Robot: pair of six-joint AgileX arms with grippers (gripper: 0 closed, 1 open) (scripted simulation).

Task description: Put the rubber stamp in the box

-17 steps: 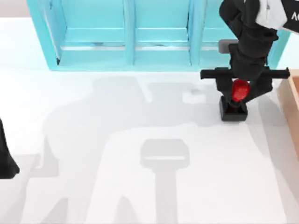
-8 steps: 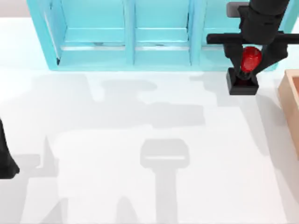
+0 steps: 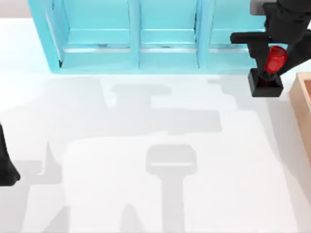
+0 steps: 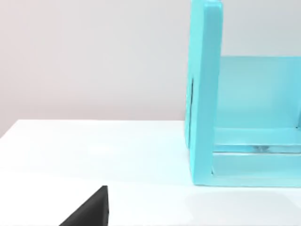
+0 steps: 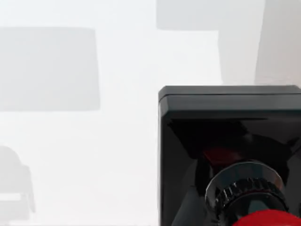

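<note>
A: Top view first. What sits in the upper right of the frame?

B: The right gripper [image 3: 273,60], coming down from the top edge, clamped on the red knob of the rubber stamp [image 3: 270,73]. The stamp's black square base hangs below the knob, just in front of the light-blue shelf unit [image 3: 136,39] that runs along the top of the frame.

A: And the box?

B: A strip of the tan box [image 3: 302,109] shows at the right edge, right of the stamp and lower in the frame. The stamp is near it but apart from it, not over it. Grey shadows lie across the white table [image 3: 146,194].

A: The left arm?

B: Parked at the left edge, low in the frame, as a dark shape [image 3: 6,165]. I cannot tell how its fingers stand.

A: Left wrist view?

B: The end wall of the shelf unit [image 4: 204,94] stands right of centre on the table [image 4: 94,150], with a plain pale wall behind. A black wedge [image 4: 91,212] pokes in at the bottom edge.

A: Right wrist view?

B: The stamp [image 5: 230,141] takes up the lower right: its glossy black base with a metal collar, and a sliver of red knob at the bottom edge. The table [image 5: 70,141] with soft shadows lies beyond it.
</note>
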